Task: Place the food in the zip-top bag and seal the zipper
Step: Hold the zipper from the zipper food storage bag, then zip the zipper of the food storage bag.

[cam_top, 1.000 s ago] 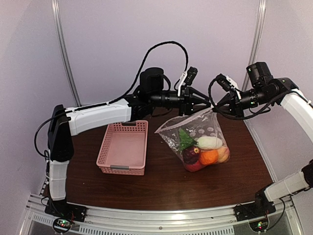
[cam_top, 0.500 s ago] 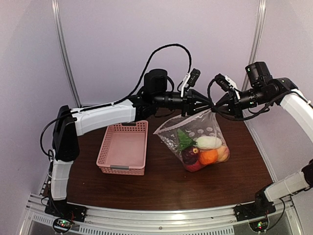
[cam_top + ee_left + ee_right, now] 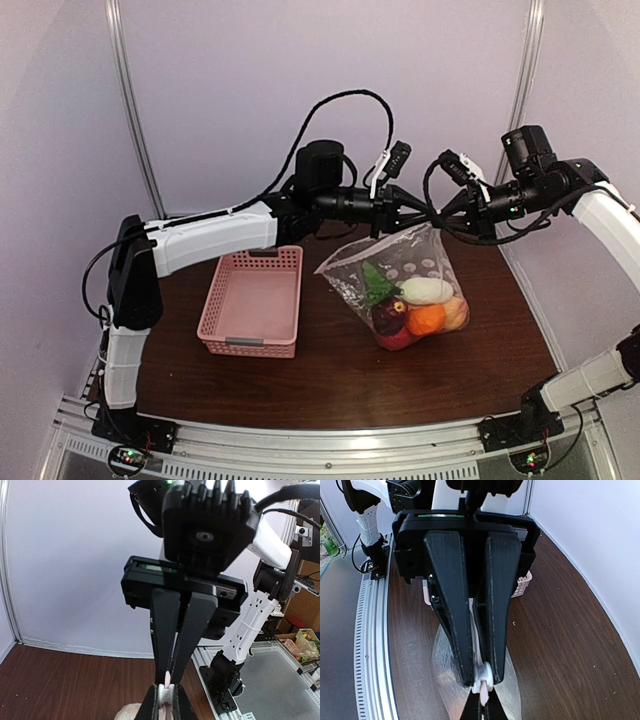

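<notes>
**Thin pinch on the slider, loaded bag hanging beneath**

The left gripper has its fingertips clenched on the small white slider tab. The right gripper meets it tip to tip and is clamped on the end of the zipper, just beyond the tab. The zip-top bag hangs below both pairs of fingertips. The food is heaped in its bottom corner, which appears to rest on the table. The pink basket lies under the left forearm, well apart from the bag.

The main risk is the tab slipping out. Only the very ends of the left fingers hold it, so a sideways pull that is not in line with the strip would likely pop it free. A second risk is the strip going slack. If the right gripper does not hold its end taut, the film would probably bunch ahead of the slider and jam it. The weight of the food also drags on the right gripper's pinch. Should that pinch give, the bag would slump and pieces might roll out of any part of the mouth not yet sealed. How much of the mouth is closed cannot be told. With the fingertips this close, a small misstep could also knock them together.
</notes>
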